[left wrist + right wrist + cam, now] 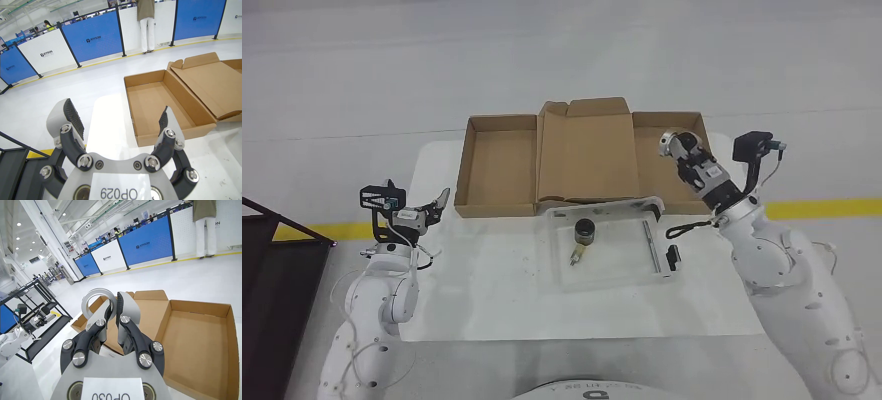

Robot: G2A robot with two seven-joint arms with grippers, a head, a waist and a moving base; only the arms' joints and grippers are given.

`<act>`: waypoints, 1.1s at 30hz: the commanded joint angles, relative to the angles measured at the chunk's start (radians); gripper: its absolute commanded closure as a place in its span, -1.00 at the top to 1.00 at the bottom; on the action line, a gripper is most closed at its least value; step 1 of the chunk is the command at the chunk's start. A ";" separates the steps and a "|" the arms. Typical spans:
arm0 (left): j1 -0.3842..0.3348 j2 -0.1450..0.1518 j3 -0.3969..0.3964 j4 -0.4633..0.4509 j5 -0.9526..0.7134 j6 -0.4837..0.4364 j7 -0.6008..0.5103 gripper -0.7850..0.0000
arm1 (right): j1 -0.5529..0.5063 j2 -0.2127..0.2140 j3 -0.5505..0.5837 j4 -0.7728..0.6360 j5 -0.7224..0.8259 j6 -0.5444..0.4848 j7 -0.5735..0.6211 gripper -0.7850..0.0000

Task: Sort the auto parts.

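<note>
Cardboard box (198,332), table's (492,290) far edge: lower your right gripper (115,306), clenched on the ring (84,303), well inside; left gripper (118,113) hangs released.

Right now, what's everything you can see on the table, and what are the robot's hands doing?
white table: one, white, under everything.
brown cardboard boxes: two, brown, open, far side of the table, flat flaps between them.
clear plastic tray: one, see-through, mid-table, in front of the boxes.
small dark round part: one, blackish, inside the tray.
small black part: one, black, at the tray's right edge.
silver metal ring: one, silver, pinched in the right gripper above the right-hand box.
left gripper: one, grey-black, open and empty, by the table's left edge.
right gripper: one, grey-black, shut on the ring.
</note>
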 commanded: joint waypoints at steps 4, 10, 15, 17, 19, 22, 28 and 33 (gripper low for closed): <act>0.027 0.002 0.096 -0.187 -0.033 -0.219 -0.125 1.00 | 0.019 -0.018 -0.122 -0.067 -0.323 0.261 0.002 -1.00; -0.005 0.011 0.162 -0.238 -0.269 -0.493 -0.398 1.00 | 0.045 -0.042 -0.228 -0.086 -0.485 0.463 -0.004 -1.00; -0.095 0.018 0.175 -0.169 -0.655 -0.566 -0.631 1.00 | 0.059 -0.058 -0.275 -0.075 -0.557 0.556 -0.006 -1.00; -0.123 0.021 0.175 -0.151 -0.723 -0.583 -0.668 1.00 | 0.061 -0.064 -0.294 -0.069 -0.584 0.580 -0.005 -1.00; -0.139 0.021 0.185 -0.128 -0.804 -0.592 -0.672 1.00 | 0.065 -0.070 -0.311 -0.063 -0.603 0.590 0.002 -1.00; -0.164 0.021 0.179 -0.107 -0.864 -0.577 -0.649 1.00 | 0.068 -0.072 -0.317 -0.064 -0.599 0.584 0.005 -1.00; -0.163 0.021 0.182 -0.106 -0.874 -0.574 -0.642 1.00 | 0.067 -0.072 -0.317 -0.062 -0.604 0.582 0.004 -1.00; -0.215 0.017 0.249 -0.065 -1.065 -0.591 -0.661 1.00 | 0.077 -0.082 -0.368 -0.046 -0.740 0.600 0.061 -1.00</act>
